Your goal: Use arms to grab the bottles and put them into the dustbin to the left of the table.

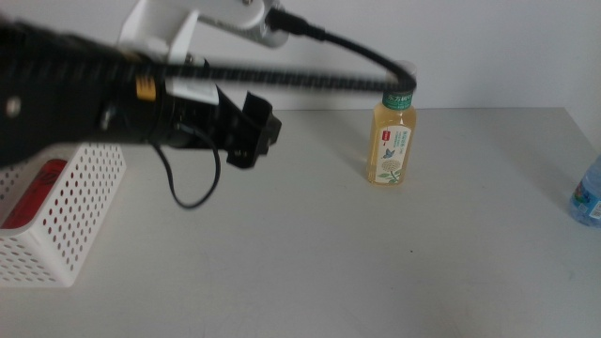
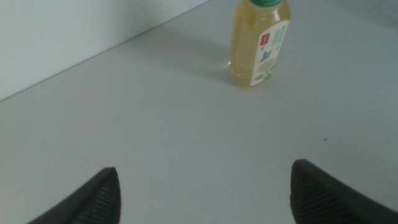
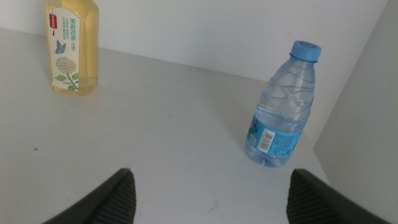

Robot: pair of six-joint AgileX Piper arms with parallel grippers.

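Left gripper (image 1: 252, 131) hangs over the table (image 1: 310, 253), near the bin's far corner, jaws spread wide, holding nothing and touching nothing. Right gripper (image 3: 208, 199) is likewise released and empty; its arm doesn't show in the middle view, its wrist camera faces the water bottle.

Bin (image 1: 56, 211) sits at the table's left edge; the red can (image 1: 33, 192) lies inside it on its side.

Tea bottle (image 1: 392, 141) stands upright toward the table's back edge, near the wall, well apart from the left gripper, with bare table between them. The left arm's cable passes across its cap in the middle view; contact unclear.

Water bottle (image 3: 283, 106) stands upright at the table's right edge, cap on, well apart from the tea bottle.

Bare tabletop across the middle and front.
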